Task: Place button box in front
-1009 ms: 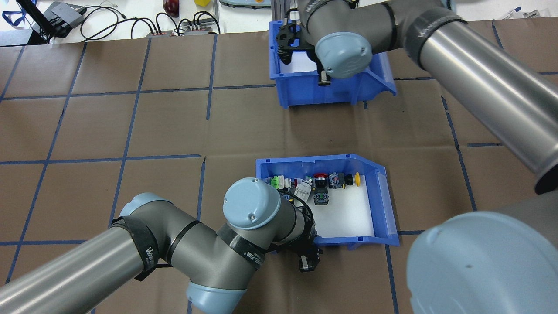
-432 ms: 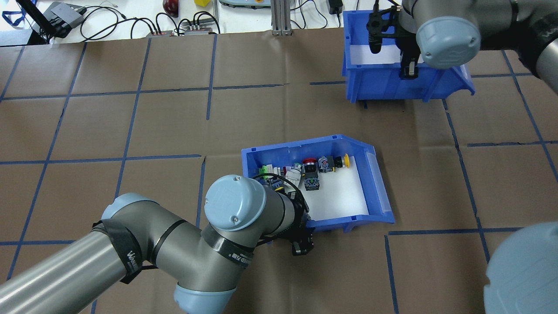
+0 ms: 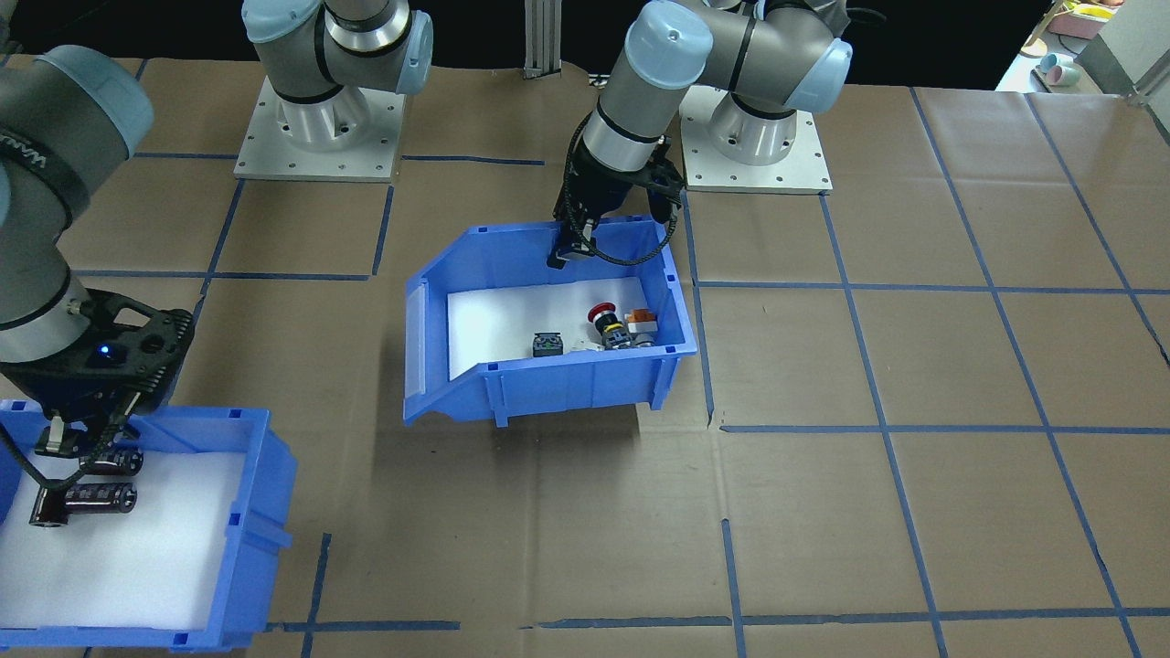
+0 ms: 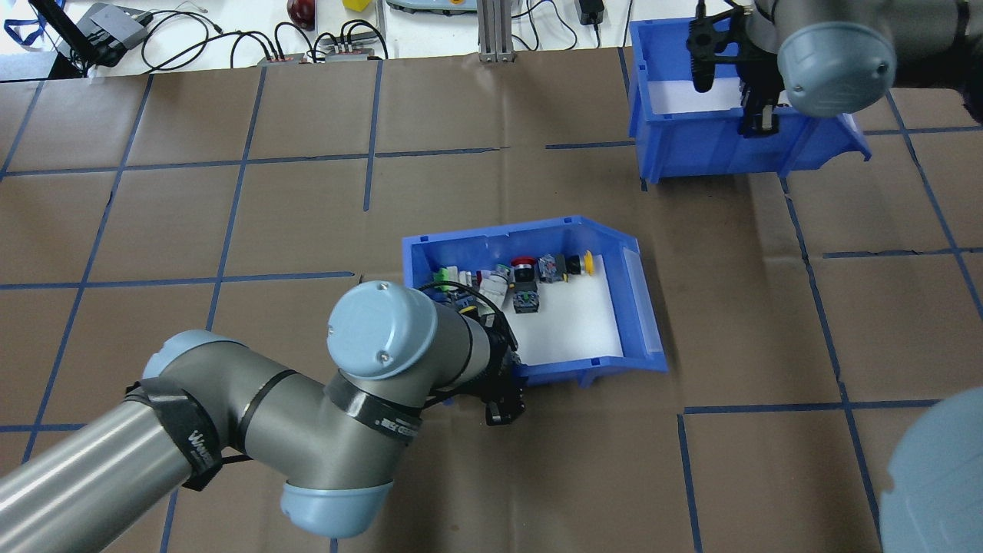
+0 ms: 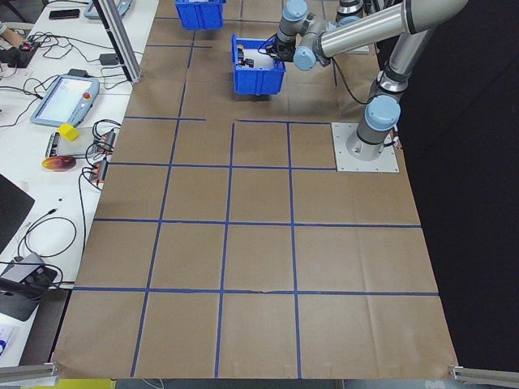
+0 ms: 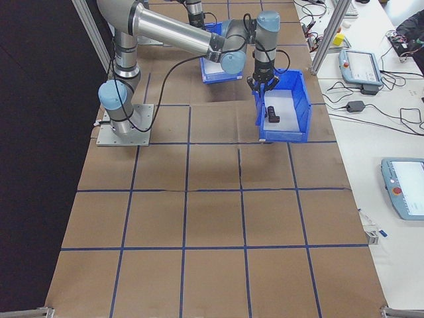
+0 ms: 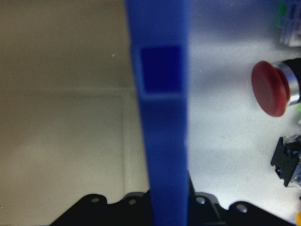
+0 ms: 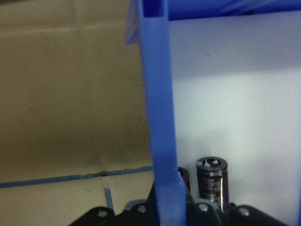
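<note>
Both pincer tips hidden behind bin walls.

Little can be read. A black fabric strap (image 4: 190,445) wrapped round the grey metal left robot arm (image 4: 92,468) carries white lettering that looks like "VANR", partly cut off. A similar black strap (image 3: 37,160) on the right arm shows "VAN". Other markings are too small to make out.

Overhead view looks forward and down from behind the robot. Front view faces it steeply. Both share the button box (image 4: 537,307) mid-table (image 4: 230,215). Side views look along the table from afar. Wrist views sit tight against bin walls.
</note>
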{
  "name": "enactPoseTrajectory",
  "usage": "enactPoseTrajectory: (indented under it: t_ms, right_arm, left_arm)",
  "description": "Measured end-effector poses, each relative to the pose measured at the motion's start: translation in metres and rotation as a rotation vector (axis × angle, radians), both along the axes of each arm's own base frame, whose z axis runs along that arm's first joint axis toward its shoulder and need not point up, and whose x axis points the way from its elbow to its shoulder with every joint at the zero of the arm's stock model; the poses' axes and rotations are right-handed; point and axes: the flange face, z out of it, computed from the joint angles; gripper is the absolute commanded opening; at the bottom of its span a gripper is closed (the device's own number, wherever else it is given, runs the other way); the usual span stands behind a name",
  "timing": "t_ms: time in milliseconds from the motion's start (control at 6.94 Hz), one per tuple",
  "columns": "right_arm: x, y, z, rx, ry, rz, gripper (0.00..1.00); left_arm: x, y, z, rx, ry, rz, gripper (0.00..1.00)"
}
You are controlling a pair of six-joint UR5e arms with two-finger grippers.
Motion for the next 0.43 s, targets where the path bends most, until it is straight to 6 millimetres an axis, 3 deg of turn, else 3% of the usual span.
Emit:
enactPoseTrajectory:
  t_ms: [144, 432]
  right_arm:
    - [-0.021, 0.017, -0.001, 0.011, -0.018, 0.013, 0.06]
    - [-0.041, 0.056, -0.002, 0.028, -0.034, 0.038, 0.06]
  left_arm:
    - [0.015, -0.025, 0.007, -0.003, 0.0, 0.001, 0.0]
    - [0.014, -0.084, 0.015, -0.006, -0.001, -0.013, 0.0]
